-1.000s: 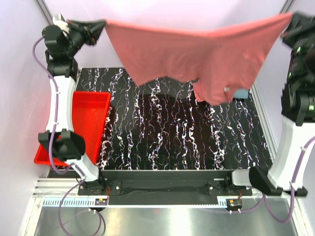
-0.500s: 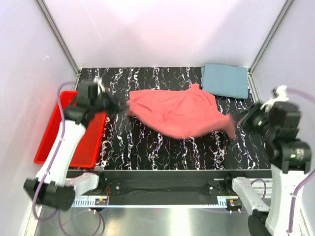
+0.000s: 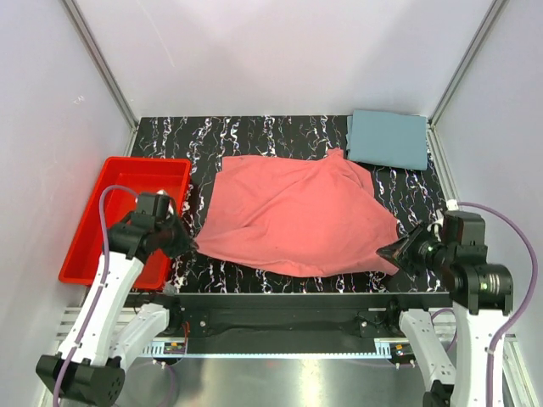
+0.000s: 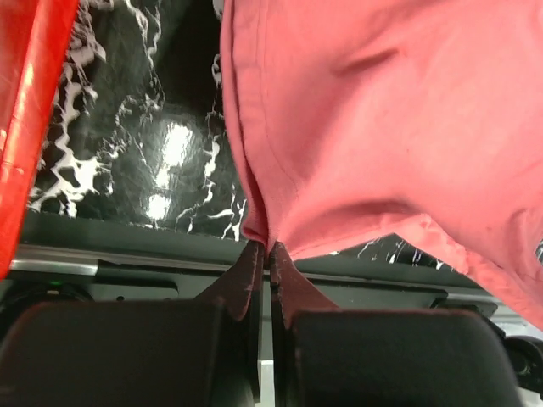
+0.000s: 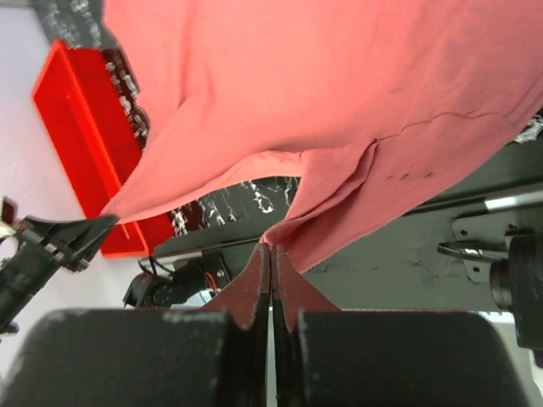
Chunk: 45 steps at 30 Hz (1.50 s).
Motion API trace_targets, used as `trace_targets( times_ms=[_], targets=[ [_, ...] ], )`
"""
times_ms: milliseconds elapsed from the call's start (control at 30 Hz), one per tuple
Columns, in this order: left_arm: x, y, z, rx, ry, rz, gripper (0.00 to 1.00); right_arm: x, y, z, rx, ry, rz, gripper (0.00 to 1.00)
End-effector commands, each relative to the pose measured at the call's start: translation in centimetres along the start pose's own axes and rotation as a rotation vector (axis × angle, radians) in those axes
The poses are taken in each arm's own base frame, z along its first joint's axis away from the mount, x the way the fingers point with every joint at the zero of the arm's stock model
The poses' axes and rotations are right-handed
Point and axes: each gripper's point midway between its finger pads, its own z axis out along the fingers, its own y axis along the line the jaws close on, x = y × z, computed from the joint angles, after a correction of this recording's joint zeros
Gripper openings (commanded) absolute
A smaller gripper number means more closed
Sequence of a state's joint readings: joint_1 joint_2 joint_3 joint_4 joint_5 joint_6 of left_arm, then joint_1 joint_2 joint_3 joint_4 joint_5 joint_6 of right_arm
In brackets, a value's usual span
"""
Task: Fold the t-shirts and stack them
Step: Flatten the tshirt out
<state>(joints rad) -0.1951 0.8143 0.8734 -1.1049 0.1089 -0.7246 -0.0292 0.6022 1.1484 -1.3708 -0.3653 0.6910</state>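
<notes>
You are laying the salmon-pink shirt flat on the desk, with the left jaws and right jaws pinching shut on its near corners (one each). The grey-blue shirt is lying folded at the far right. Next, you are probably releasing and regripping to fold.

A red plastic tray lies along the left side of the black, white-veined table. How much of it hangs off the left edge I can't quite tell from here. Pale walls close in left, far and right, with slanting aluminium posts at the far corners. A brushed metal sheet runs along the near side.
</notes>
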Motion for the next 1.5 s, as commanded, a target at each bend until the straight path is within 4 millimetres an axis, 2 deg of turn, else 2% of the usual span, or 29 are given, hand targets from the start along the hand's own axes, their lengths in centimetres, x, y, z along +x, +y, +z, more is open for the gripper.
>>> trace_targets(
  times_ms=[0,67,100,133,167,200,233,267,300,333,400,433,467,500,533,567,600,633,667,700,733,767,867,1000,1133,1300,1333,1367,1467],
  targets=[
    [-5.9,-3.6,-1.6,0.069,-0.188,0.057,0.00,-3.9,0.8,0.7,0.081,-0.073,0.027,0.00],
    [-10.1,-5.9,-2.7,0.081,-0.255,0.045,0.00,-8.8,1.8,2.3,0.134,-0.179,0.005,0.00],
    [-11.7,-7.2,-3.2,0.108,-0.280,0.035,0.00,-12.6,4.4,1.5,0.083,-0.304,-0.038,0.00],
    [-13.2,-8.3,-2.1,0.111,-0.258,0.009,0.00,-15.3,5.3,2.9,0.105,-0.336,-0.048,0.00],
    [-16.6,-11.1,-4.4,0.190,-0.346,0.003,0.00,-18.1,6.0,2.6,0.126,-0.426,-0.064,0.00],
    [-18.1,-12.5,-4.9,0.222,-0.364,0.002,0.00,-21.8,9.0,0.7,0.069,-0.568,-0.116,0.00],
    [-19.8,-13.8,-3.3,0.222,-0.335,0.003,0.00,-24.2,10.0,1.4,0.072,-0.610,-0.132,0.00],
    [-22.0,-14.9,-4.1,0.236,-0.374,-0.009,0.00,-26.7,10.9,0.7,0.089,-0.696,-0.150,0.00],
    [-24.9,-17.2,-7.0,0.300,-0.456,-0.019,0.00,-29.7,14.2,-2.4,0.018,-0.833,-0.176,0.00],
    [-26.6,-18.8,-6.3,0.349,-0.438,-0.035,0.00,-32.3,14.8,-1.5,0.047,-0.870,-0.163,0.00],
    [-31.5,-22.1,-10.6,0.499,-0.585,-0.034,0.00,-35.8,20.0,-5.0,-0.103,-1.035,-0.222,0.00],
    [-32.9,-23.5,-10.0,0.564,-0.564,-0.061,0.00,-37.2,20.9,-4.6,-0.125,-1.070,-0.224,0.00],
    [-35.3,-25.2,-12.3,0.672,-0.646,-0.041,0.00,-38.3,22.0,-5.4,-0.160,-1.121,-0.221,0.00],
    [-37.1,-25.9,-13.8,0.743,-0.691,-0.041,0.00,-39.4,24.7,-8.4,-0.248,-1.225,-0.256,0.00],
    [-38.3,-27.4,-14.6,0.851,-0.671,-0.069,0.00,-40.6,25.4,-8.1,-0.260,-1.254,-0.266,0.00],
    [-40.4,-28.4,-17.8,0.966,-0.772,-0.042,0.00,-41.3,26.3,-8.8,-0.288,-1.292,-0.276,0.00],
    [-41.4,-29.0,-19.3,1.032,-0.808,-0.039,0.00,-41.7,28.1,-11.9,-0.357,-1.380,-0.292,0.00],
    [-42.8,-29.5,-18.8,1.097,-0.792,-0.070,0.00,-42.6,28.9,-11.2,-0.381,-1.384,-0.315,0.00],
    [-43.2,-30.5,-24.9,1.221,-0.923,0.007,0.00,-43.0,29.7,-12.1,-0.407,-1.413,-0.332,0.00],
    [-43.7,-30.6,-26.3,1.261,-0.966,0.017,0.00,-42.7,31.4,-15.6,-0.469,-1.491,-0.360,0.00],
    [-44.7,-30.5,-27.1,1.301,-1.003,0.000,0.00,-43.6,31.9,-14.7,-0.478,-1.499,-0.375,0.00],
    [-44.8,-29.9,-30.3,1.366,-1.099,0.037,0.00,-43.9,32.4,-15.5,-0.499,-1.527,-0.380,0.00],
    [-45.5,-28.3,-32.3,1.411,-1.205,0.002,0.00,-44.3,34.4,-18.0,-0.614,-1.638,-0.413,0.00],
    [-45.0,-28.3,-34.1,1.432,-1.290,0.047,0.00,-45.7,34.8,-17.8,-0.657,-1.689,-0.465,0.00],
    [-46.9,-28.2,-30.0,1.407,-1.253,0.030,0.00,-48.7,33.4,-14.4,-0.671,-1.654,-0.450,0.00],
    [-46.7,-28.5,-26.7,1.421,-1.177,0.065,0.00,-49.6,32.9,-12.2,-0.678,-1.596,-0.451,0.00],
    [-47.3,-27.9,-23.9,1.372,-1.141,0.035,0.00,-49.6,32.7,-11.9,-0.665,-1.581,-0.445,0.00],
    [-47.0,-27.8,-23.3,1.365,-1.127,0.031,0.00,-50.3,31.8,-9.5,-0.623,-1.540,-0.440,0.00],
    [-45.9,-27.2,-22.5,1.359,-1.084,0.001,0.00,-48.7,31.7,-10.8,-0.620,-1.522,-0.440,0.00]
  ],
)
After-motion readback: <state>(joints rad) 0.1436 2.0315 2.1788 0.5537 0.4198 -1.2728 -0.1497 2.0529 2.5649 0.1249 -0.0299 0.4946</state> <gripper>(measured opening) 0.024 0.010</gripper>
